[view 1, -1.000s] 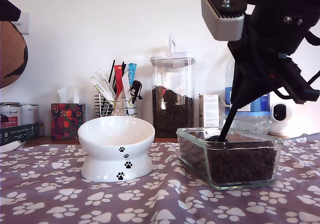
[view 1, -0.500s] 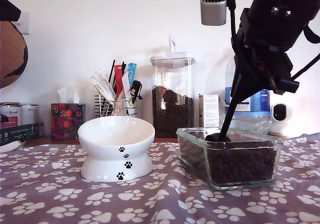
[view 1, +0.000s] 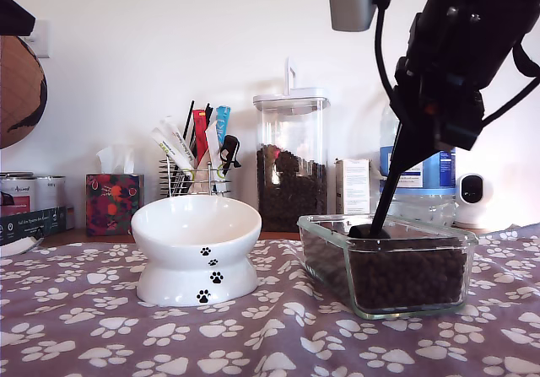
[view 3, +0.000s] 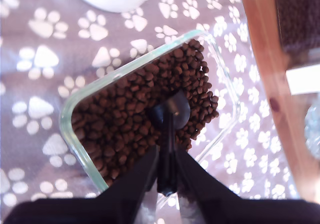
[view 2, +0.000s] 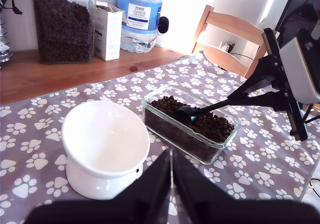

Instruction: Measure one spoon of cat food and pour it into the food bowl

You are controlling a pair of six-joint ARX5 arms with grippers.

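Since a second ago my second gripper (view 3: 166, 176) has tilted and risen a little; its fingers (view 3: 137, 181) stay closed on the spoon (view 1: 381, 212) handle. The cup sits at the surface of the food (view 3: 135, 119) in the dish (view 1: 384, 309), so I judge the scoop is only starting. The bowl (view 1: 196, 246) stands empty at 9 o'clock from the dish, apart, with free tabletop (view 1: 270, 335) between. The dish rim must be cleared. My first gripper (view 2: 171, 184) holds nothing, fingers almost together.
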